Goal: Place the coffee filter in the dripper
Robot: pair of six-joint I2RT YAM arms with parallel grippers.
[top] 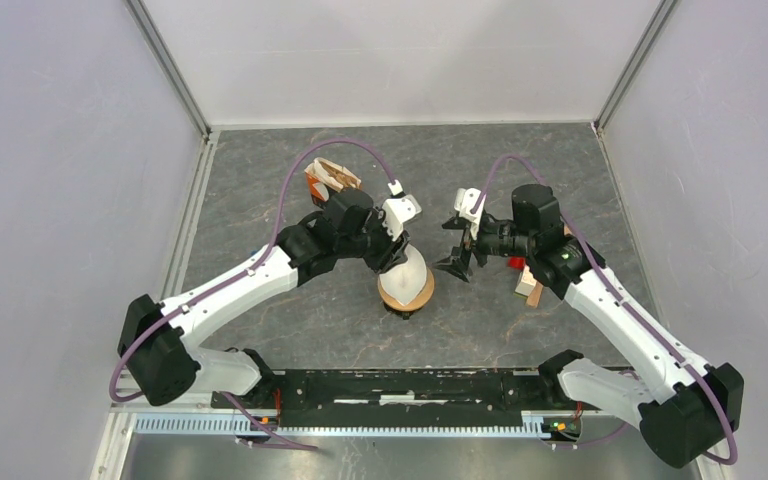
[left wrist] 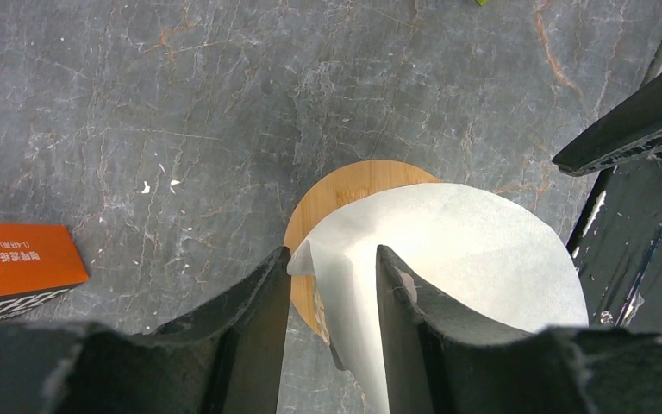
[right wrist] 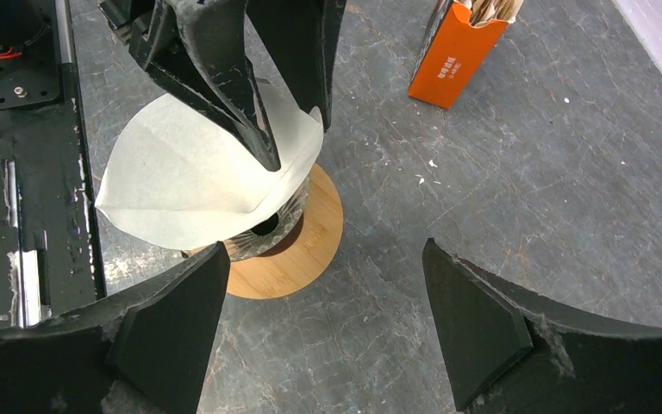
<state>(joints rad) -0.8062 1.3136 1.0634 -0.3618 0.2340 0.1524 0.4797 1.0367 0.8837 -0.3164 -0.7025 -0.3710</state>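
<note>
Filter (right wrist: 181, 172) resting on dripper (right wrist: 310, 252), left pincer (left wrist: 332, 254) parted astride it, right pincer (right wrist: 325, 248) spread wide, orange box (right wrist: 452, 52) nearby

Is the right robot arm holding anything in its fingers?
No, the right arm's black fingers stand wide apart, with nothing held between them.

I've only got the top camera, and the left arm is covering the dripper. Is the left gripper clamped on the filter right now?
Observer: No. On the left wrist camera the left gripper has its jaws parted. The coffee filter has its folded edge between them, not pinched.
Operator: Is it seated down inside the dripper?
Observer: No. The right wrist camera shows it unopened, lying tilted across the glass mouth of the dripper and overhanging one side.
</note>
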